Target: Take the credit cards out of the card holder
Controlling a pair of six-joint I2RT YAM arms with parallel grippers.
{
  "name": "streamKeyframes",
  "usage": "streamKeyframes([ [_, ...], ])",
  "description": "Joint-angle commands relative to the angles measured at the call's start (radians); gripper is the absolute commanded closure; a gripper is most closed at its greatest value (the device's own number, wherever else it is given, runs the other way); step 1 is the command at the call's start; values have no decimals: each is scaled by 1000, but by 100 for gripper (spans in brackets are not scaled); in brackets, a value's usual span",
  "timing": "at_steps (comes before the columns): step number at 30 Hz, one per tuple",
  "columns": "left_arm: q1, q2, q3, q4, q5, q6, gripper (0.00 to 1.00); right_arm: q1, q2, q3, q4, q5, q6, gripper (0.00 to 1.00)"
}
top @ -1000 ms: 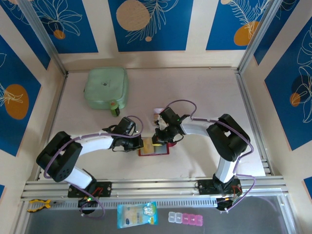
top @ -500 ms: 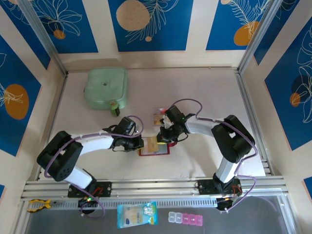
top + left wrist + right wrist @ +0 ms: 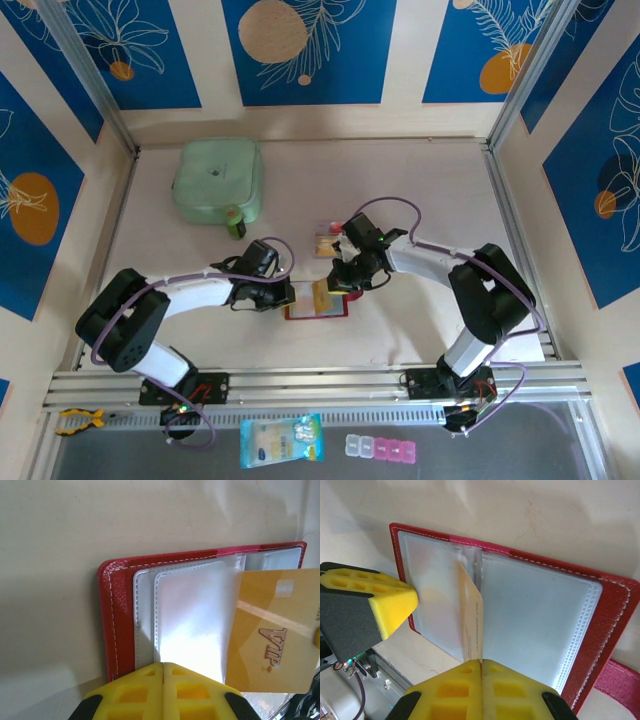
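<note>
The red card holder [image 3: 330, 312] lies open on the table, its clear pockets [image 3: 192, 610] facing up. My left gripper [image 3: 289, 297] is shut, and its yellow tips [image 3: 163, 664] press down on the holder's left page. My right gripper [image 3: 334, 286] is shut on a yellow-orange credit card [image 3: 272, 630] marked VIP. That card stands on edge [image 3: 471, 615] over the holder's fold, partly out of a pocket. Another credit card [image 3: 326, 241] lies flat on the table behind the holder. The holder's red closing tab [image 3: 620, 686] trails off to one side.
A pale green pouch [image 3: 218, 180] sits at the back left with a small dark-and-green thing [image 3: 235, 222] at its front edge. Below the front rail [image 3: 320, 380] lie a blue-and-yellow packet [image 3: 282, 440] and a row of pink-and-clear boxes [image 3: 385, 447].
My right arm has swung to the right and drawn the yellow-orange card further out of its pocket. The card lying behind the holder has come into fuller view. My left gripper has not moved.
</note>
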Motion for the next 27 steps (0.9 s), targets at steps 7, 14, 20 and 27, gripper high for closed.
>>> streamKeyframes([
  [7,8,13,-20,-67,-12,-9,100,32,-30,64,-108,64,-20,99],
  [14,7,15,-20,-61,-9,-9,100,62,4,91,-107,76,5,99],
  [20,8,13,-26,-56,-5,-11,100,83,24,107,-92,85,36,93],
  [27,8,13,-34,-45,-3,-12,100,100,48,111,-78,79,51,90],
])
